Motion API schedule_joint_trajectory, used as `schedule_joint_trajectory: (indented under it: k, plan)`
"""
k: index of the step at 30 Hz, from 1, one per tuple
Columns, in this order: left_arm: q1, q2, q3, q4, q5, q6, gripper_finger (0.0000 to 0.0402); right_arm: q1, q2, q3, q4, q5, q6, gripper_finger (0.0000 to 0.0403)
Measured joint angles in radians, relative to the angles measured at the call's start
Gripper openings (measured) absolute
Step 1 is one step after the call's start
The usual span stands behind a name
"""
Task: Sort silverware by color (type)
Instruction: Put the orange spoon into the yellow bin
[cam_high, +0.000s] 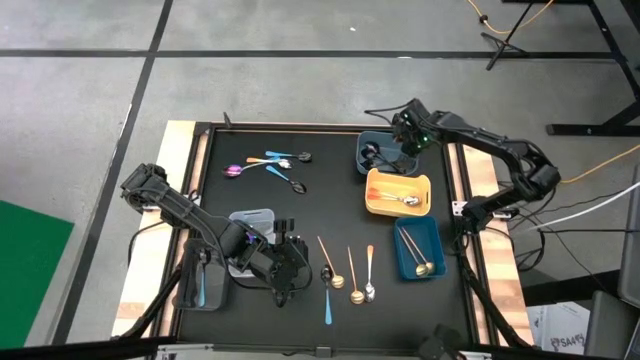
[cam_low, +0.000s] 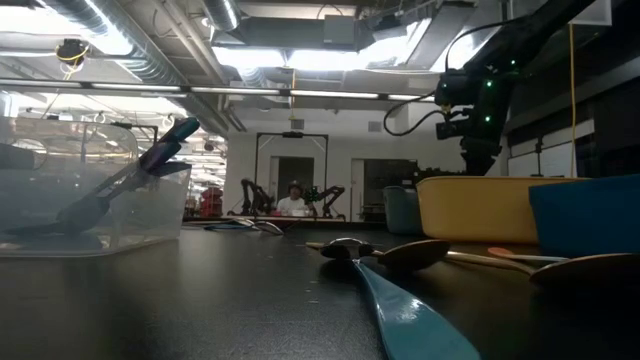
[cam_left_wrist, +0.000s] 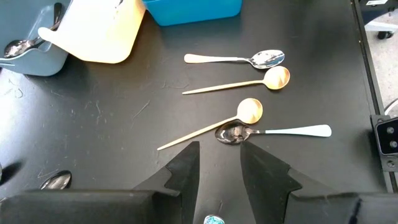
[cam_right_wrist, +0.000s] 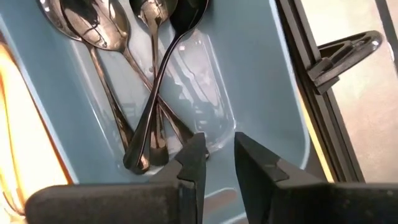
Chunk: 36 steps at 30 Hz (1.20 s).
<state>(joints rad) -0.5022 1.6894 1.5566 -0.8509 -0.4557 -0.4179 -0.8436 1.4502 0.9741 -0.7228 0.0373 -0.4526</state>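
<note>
Two arms are bent over the table. The right gripper (cam_right_wrist: 217, 155) is held above the grey tray (cam_right_wrist: 261, 87) of dark spoons (cam_right_wrist: 149, 93), jaws slightly parted and empty. The left gripper (cam_left_wrist: 219, 171) is poised by the loose spoons (cam_left_wrist: 249, 112), jaws likewise parted, nothing held.

We note two dark, matte black arms of jointed segments, each with bundled black cables running along it. The left gripper (cam_left_wrist: 219, 171) has two black, wedge-shaped fingers (cam_left_wrist: 184, 169) with angular, faceted edges, mounted on a flat black crossbar. The right gripper (cam_right_wrist: 216, 163) has fingers of the same black, blocky form. Small green indicator lights glow on the right arm's wrist housing.
</note>
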Motion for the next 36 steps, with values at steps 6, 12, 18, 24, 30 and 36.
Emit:
schedule_joint_trajectory:
  k: [6, 12, 18, 24, 30, 36]
  plan:
    - [0.000, 0.000, 0.000, 0.000, -0.001, 0.000, 0.0110, 0.001, -0.069, 0.000, -0.012, 0.000, 0.002, 0.0072]
    - [0.000, 0.000, 0.000, 0.000, -0.028, 0.000, 0.0110, 0.085, -0.167, 0.000, -0.011, -0.003, 0.009, 0.0072]
    - [0.000, 0.000, 0.000, 0.009, -0.035, 0.000, 0.0110, 0.266, -0.249, 0.001, -0.005, -0.003, 0.111, 0.0072]
    - [0.000, 0.000, 0.000, 0.016, -0.035, 0.000, 0.0110, 0.479, -0.291, 0.001, 0.034, -0.003, 0.287, 0.0072]
    - [0.000, 0.000, 0.000, 0.016, -0.035, 0.000, 0.0110, 0.676, -0.292, 0.001, 0.074, 0.002, 0.414, 0.0072]
    - [0.000, 0.000, 0.000, 0.016, -0.035, 0.000, 0.0110, 0.829, -0.292, 0.001, 0.109, 0.007, 0.544, 0.0072]
